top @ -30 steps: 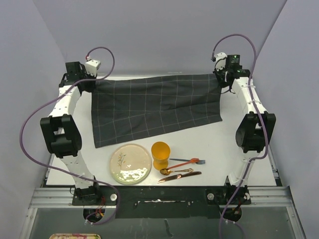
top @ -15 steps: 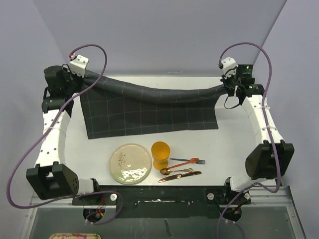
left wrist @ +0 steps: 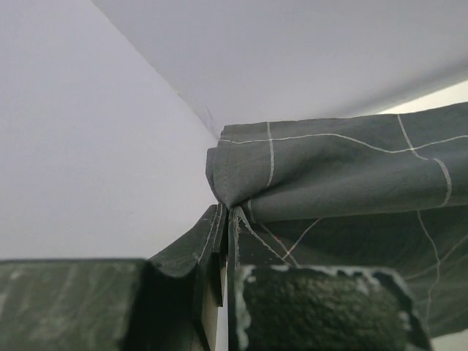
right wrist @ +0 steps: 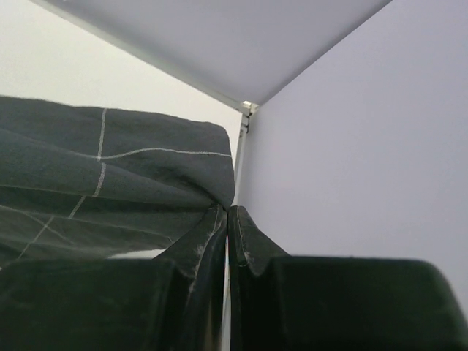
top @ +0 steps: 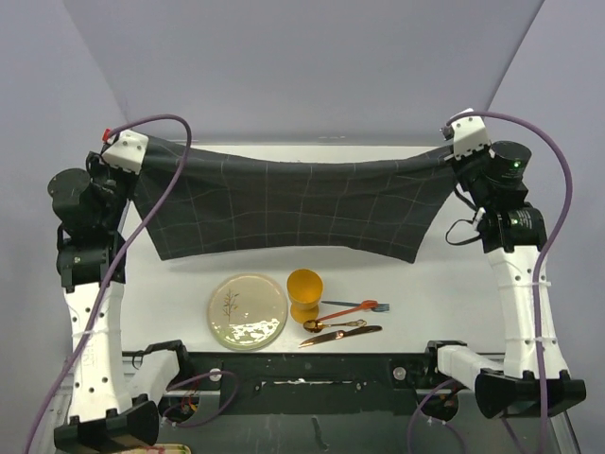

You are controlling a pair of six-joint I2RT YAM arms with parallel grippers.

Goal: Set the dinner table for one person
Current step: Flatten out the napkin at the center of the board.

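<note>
Dinner table (top: pixel 444 284): white worktop, filling the floor of the booth out to the walls. Its right edge and near right corner are partly hidden by the right arm; the left edge is partly hidden by the left arm.

Near edge, middle: pale plate (top: pixel 248 310) and orange cup (top: pixel 304 293) just beside it on the right. Right of the cup lie a fork (top: pixel 354 306), a spoon (top: pixel 333 324) and a knife (top: pixel 340 336), close together, handles roughly along the edge. Nothing overlaps the plate.

Above the far half: dark grey cloth (top: pixel 284 208) with a thin light grid, strung between both arms, top hem sagging in the middle. Its lower hem hangs well short of the plate; I cannot tell whether it touches the worktop.

Left gripper (left wrist: pixel 225 219): jaws pressed together, pinching the cloth's left top corner, fabric bunched at the tips. Right gripper (right wrist: pixel 228 216): likewise pinching the right top corner.

Both arms stand raised, close to the side walls (top: pixel 302 66), which are plain pale lilac. Purple cables (top: pixel 161 123) loop out beside each arm.
</note>
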